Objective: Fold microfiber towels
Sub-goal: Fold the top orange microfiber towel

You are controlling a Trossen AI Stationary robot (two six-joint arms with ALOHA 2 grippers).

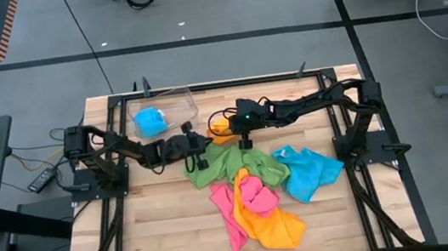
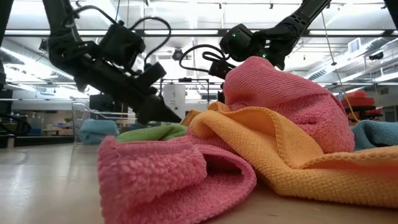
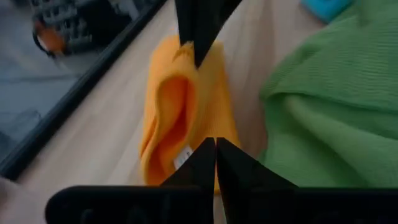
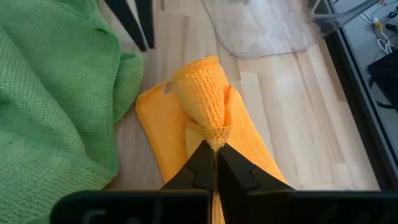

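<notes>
Small orange towel lay on the counter beside the green towel, near the bin. Right pincer clenched on a raised fold; left pincer nearly shut near it, holding nothing. Soft, light, floppy, probably best held by corners.
</notes>
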